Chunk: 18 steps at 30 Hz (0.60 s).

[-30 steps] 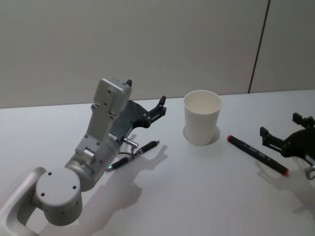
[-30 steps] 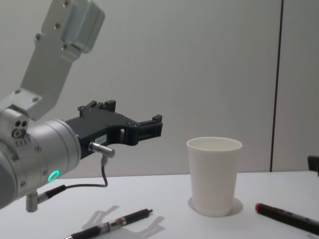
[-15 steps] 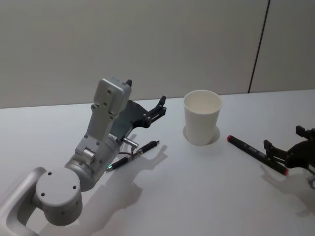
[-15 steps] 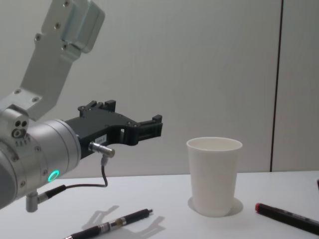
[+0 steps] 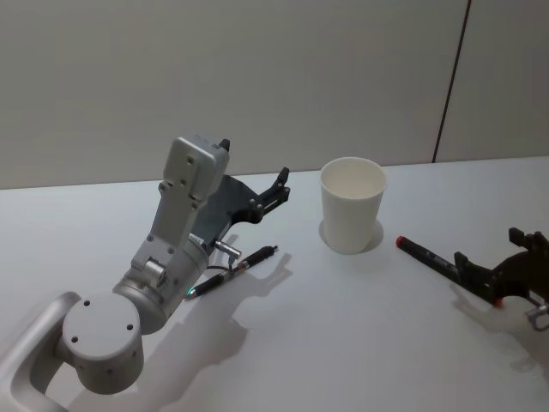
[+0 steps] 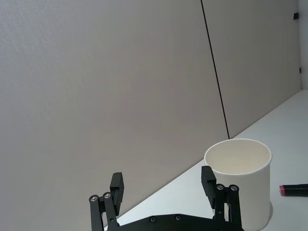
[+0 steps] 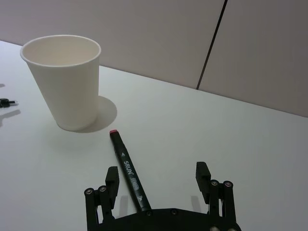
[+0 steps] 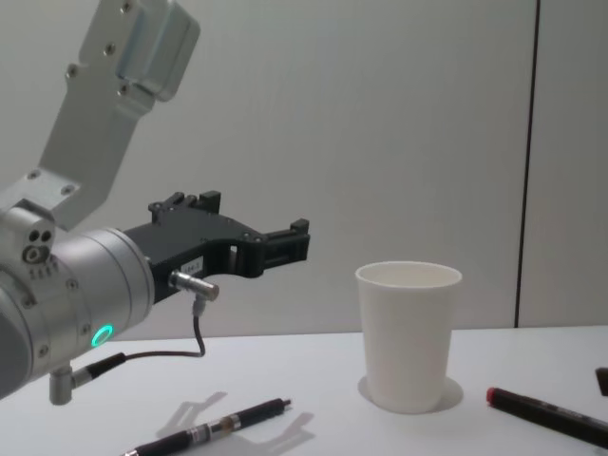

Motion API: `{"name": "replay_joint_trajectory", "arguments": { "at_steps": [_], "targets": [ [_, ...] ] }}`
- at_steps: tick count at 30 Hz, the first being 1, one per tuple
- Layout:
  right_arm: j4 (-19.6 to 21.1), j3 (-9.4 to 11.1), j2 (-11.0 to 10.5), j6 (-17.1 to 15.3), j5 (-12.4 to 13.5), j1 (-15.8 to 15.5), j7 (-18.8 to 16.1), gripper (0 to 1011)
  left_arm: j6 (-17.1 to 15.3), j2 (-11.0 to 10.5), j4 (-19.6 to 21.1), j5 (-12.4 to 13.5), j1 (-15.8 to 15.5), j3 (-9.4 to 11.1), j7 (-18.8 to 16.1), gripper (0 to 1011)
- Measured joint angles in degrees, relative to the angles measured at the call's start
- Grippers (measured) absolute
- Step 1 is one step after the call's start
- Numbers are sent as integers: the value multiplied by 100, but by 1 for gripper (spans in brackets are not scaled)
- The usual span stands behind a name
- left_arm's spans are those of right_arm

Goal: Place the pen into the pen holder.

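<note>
Right gripper (image 7: 157, 169): fingers spread wide and holding nothing. It hovers low over the right side of the table (image 5: 343, 343), above the end of the marker that lies away from the cup.
Marker (image 5: 429, 257): black with red ends, lying flat to the right of the pen holder. One red end points toward the cup, near it but apart. In the right wrist view the shaft runs into the gap between the fingers, closer to one finger than the other.
Pen holder (image 5: 352, 206): a white paper cup, upright at mid-table, with nothing visible inside.
Left gripper (image 6: 162, 174): held up off the table to the left of the cup, fingers apart and empty. It looks idle.
Thin pen (image 5: 244, 263): dark, lying on the table below the left arm, well apart from the cup.
Step in hand: this looks like the approach for the pick. The marker is not yet grasped.
Next move: probably to centre the gap on the shaft, lower until the fingers straddle it, and close across it. After that comes lifting, tipping the marker upright, and carrying it over the rolled rim.
</note>
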<state>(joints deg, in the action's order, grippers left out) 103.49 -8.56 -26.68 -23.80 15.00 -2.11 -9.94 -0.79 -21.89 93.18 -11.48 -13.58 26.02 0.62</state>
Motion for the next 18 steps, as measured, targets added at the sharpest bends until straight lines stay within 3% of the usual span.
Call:
{"name": "replay_joint_trajectory", "arguments": {
  "at_steps": [18],
  "targets": [
    [-568,-191,278,-126,-360,459,-304,1002,0,0,0,0,0,0,0,1001]
  ]
}}
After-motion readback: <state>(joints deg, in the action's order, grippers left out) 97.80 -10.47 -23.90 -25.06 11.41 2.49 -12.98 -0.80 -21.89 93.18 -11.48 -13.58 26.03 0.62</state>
